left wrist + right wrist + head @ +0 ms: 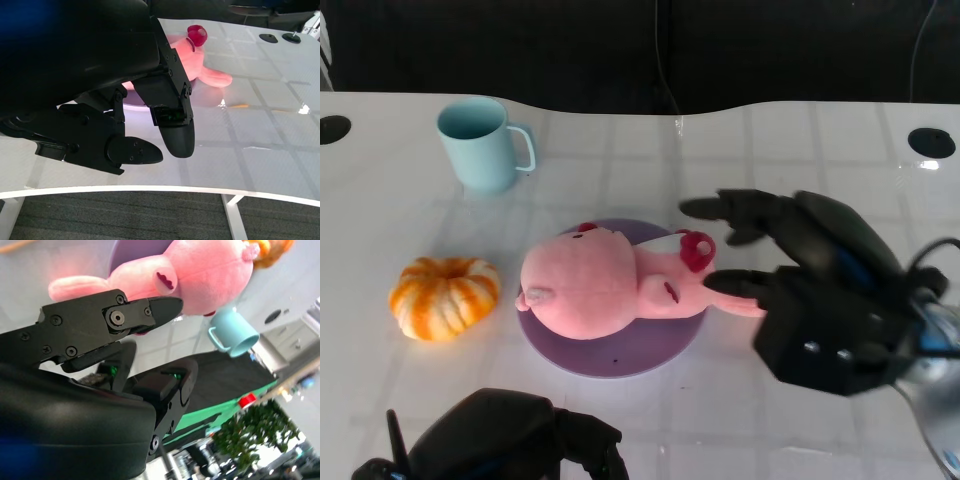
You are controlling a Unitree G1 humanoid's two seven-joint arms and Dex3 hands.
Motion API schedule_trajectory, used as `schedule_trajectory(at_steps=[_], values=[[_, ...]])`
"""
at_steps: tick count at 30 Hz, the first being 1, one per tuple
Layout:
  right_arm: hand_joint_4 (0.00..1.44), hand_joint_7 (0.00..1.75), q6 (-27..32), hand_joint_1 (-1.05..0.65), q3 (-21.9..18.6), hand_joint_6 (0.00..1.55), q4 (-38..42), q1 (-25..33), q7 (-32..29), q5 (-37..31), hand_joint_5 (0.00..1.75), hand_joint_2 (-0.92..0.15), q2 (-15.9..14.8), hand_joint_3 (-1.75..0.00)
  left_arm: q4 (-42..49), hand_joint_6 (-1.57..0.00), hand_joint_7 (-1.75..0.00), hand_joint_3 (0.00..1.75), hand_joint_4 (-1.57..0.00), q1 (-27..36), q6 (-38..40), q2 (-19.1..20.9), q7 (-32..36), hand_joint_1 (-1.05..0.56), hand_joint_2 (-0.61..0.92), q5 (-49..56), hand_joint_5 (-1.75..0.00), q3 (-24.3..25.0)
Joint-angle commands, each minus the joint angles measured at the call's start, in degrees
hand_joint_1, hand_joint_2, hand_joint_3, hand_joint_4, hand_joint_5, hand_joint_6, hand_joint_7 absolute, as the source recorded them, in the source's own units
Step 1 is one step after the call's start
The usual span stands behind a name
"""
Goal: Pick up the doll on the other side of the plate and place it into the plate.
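The pink plush doll (590, 285) lies on its side across the purple plate (620, 362), head toward the left, its legs sticking out past the plate's right rim. My right hand (810, 290) hovers just right of the plate with its fingers spread. Its thumb is by the doll's leg and the other fingers reach above the red bow; it holds nothing. In the right wrist view the doll (200, 275) and plate (130, 252) lie just beyond the fingertips (167, 305). My left hand (510, 440) stays low at the near edge, empty, the doll (200, 65) beyond it.
A light blue mug (480, 145) stands at the back left. An orange-and-white pumpkin toy (445, 297) sits left of the plate. The white table runs to a dark edge behind, with round holes at its far corners (930, 142).
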Motion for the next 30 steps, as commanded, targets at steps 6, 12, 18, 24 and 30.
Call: schedule_trajectory(at_steps=[6,12,18,24,30], values=[[0.82,0.32,-1.6,-0.16,-5.7,0.97,-7.7,8.9,1.4,3.4,1.03,-0.92,-4.9,-0.08,-0.2,-0.91,-0.56,0.26,-0.77,-0.4,0.3,0.5,-0.2,-0.18,0.92,0.8,-1.15,-0.3],[0.94,0.45,-3.3,0.01,-8.8,1.12,-11.7,15.2,4.1,6.2,1.19,-0.80,-8.6,-0.36,-0.5,-0.91,-0.56,0.26,-0.76,-0.6,0.7,0.6,-0.5,-0.18,0.92,0.6,-1.14,-0.2],[0.94,1.19,-3.4,0.00,-11.2,0.92,-17.3,20.8,7.1,6.7,1.62,-0.31,-12.3,-1.36,-0.2,-0.91,-0.56,0.26,-0.76,-0.7,0.6,0.9,-0.4,-0.18,0.92,-0.1,-1.15,0.0],[0.85,1.35,0.7,-0.03,-11.7,0.81,-22.3,24.9,9.0,5.2,1.73,-0.39,-13.0,-1.25,0.2,-0.91,-0.56,0.24,-0.77,-0.8,0.0,1.4,-0.1,-0.17,0.92,-0.2,-1.18,0.4],[0.86,1.48,-0.9,-0.04,-10.3,0.79,-18.9,24.9,6.2,2.4,1.75,-0.35,-12.3,-1.28,0.6,-0.91,-0.56,0.26,-0.74,-0.6,-0.1,1.6,-0.3,-0.18,0.92,-0.7,-1.19,1.2]])
